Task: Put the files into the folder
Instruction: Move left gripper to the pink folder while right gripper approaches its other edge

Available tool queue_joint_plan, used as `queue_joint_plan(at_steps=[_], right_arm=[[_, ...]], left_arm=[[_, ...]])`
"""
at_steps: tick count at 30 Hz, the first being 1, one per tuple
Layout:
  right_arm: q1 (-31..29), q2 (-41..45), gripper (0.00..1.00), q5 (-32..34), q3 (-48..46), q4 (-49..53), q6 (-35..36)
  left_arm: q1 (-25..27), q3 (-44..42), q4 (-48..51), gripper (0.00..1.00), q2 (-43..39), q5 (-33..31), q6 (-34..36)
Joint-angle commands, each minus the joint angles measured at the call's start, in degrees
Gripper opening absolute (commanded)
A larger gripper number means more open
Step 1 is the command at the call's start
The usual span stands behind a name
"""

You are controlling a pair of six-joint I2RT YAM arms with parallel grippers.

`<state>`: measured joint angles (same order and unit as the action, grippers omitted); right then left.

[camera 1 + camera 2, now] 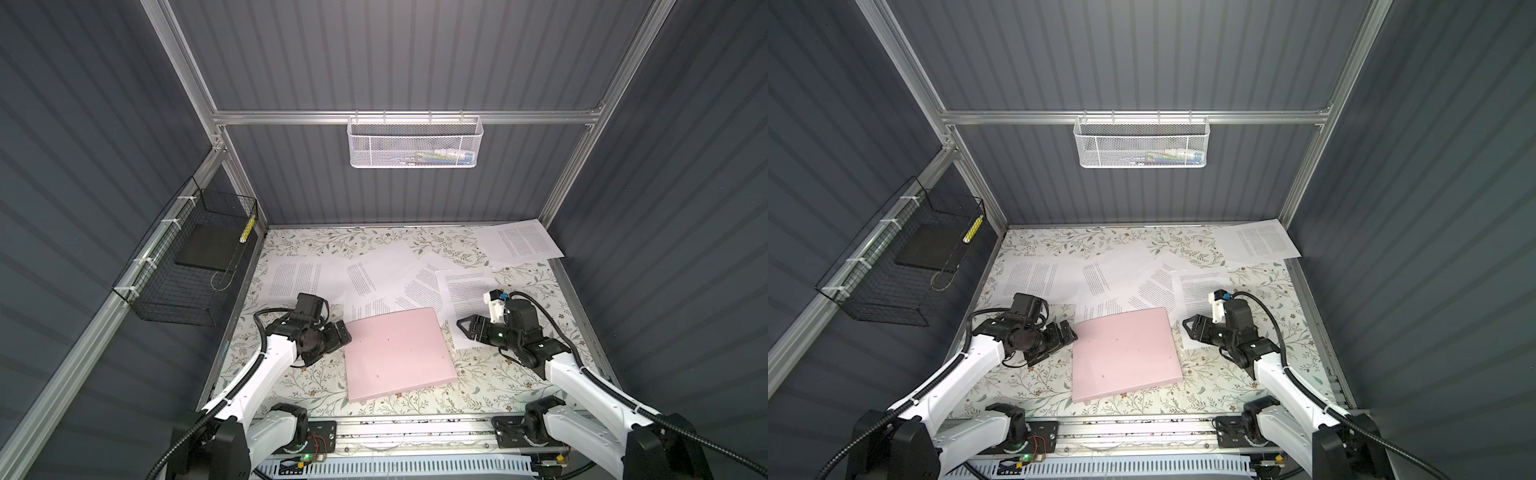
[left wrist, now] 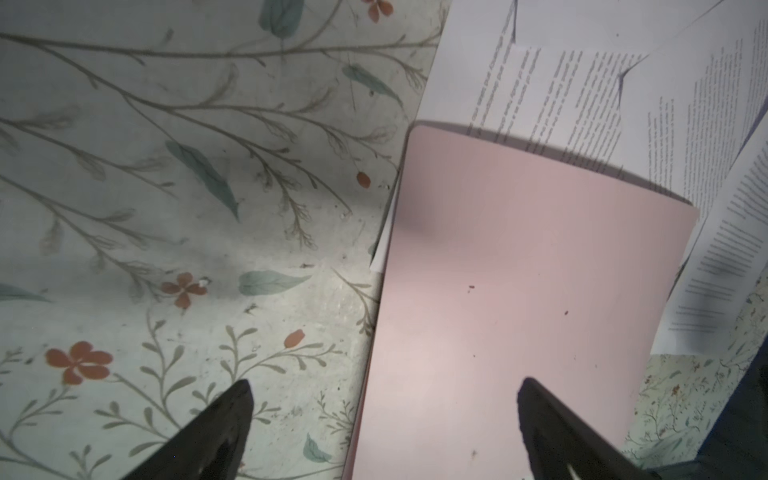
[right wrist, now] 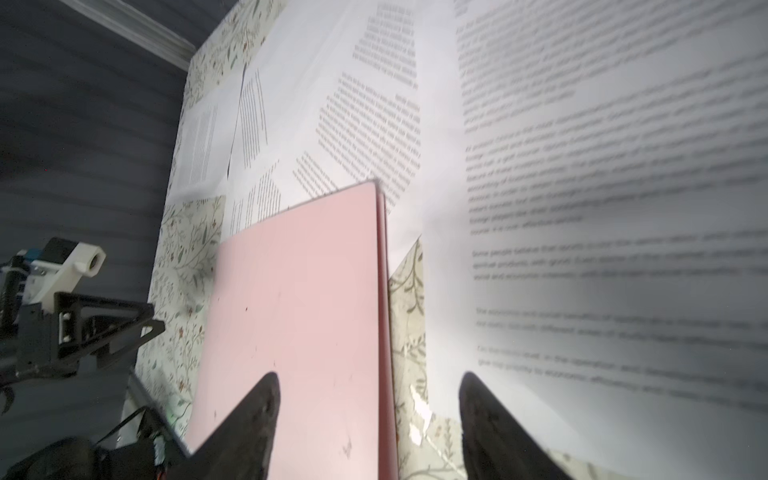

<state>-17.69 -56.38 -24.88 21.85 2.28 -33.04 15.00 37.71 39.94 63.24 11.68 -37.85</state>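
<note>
In both top views the whole cell is seen from high above its near edge, faced down and toward the back wall. Nearly the same scene is shared, shifted slightly sideways. The left wrist view is held close over the tabletop [image 2: 166, 232], faced steeply down past the fingers [image 2: 224, 424] of the left gripper [image 2: 385, 381]. The right wrist view is tilted flatter, past the right gripper [image 3: 370, 374]. The folder [image 2: 519, 291] and files [image 3: 582, 166] are shared by all four views.

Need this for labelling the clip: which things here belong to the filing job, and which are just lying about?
Job: pink folder, closed; white printed files scattered beside and beyond it.
Lying about: black slab in the black wire basket; white mesh basket.
</note>
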Motion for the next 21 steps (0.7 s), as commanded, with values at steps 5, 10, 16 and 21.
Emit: queue_joint_plan(at_steps=[5, 10, 16, 21], right_arm=[[-3.83, -4.37, 0.61, -7.3, -1.46, -0.22, 0.01], [-5.16, -11.9, 0.68, -8.37, -1.06, -4.72, -1.03], [-7.03, -18.03, 0.57, -10.27, 0.11, -9.64, -2.09], [-7.79, -20.63, 0.51, -12.78, 0.28, -13.02, -3.12]], left_arm=[[0.98, -2.76, -4.96, 1.0, 2.82, 6.73, -2.02], [1.6, -2.91, -7.41, 1.0, 5.06, 9.53, -1.71], [2.09, -2.89, -9.56, 1.0, 7.21, 10.05, -1.37], [2.65, -2.94, -12.11, 1.0, 10.28, 11.03, -1.34]])
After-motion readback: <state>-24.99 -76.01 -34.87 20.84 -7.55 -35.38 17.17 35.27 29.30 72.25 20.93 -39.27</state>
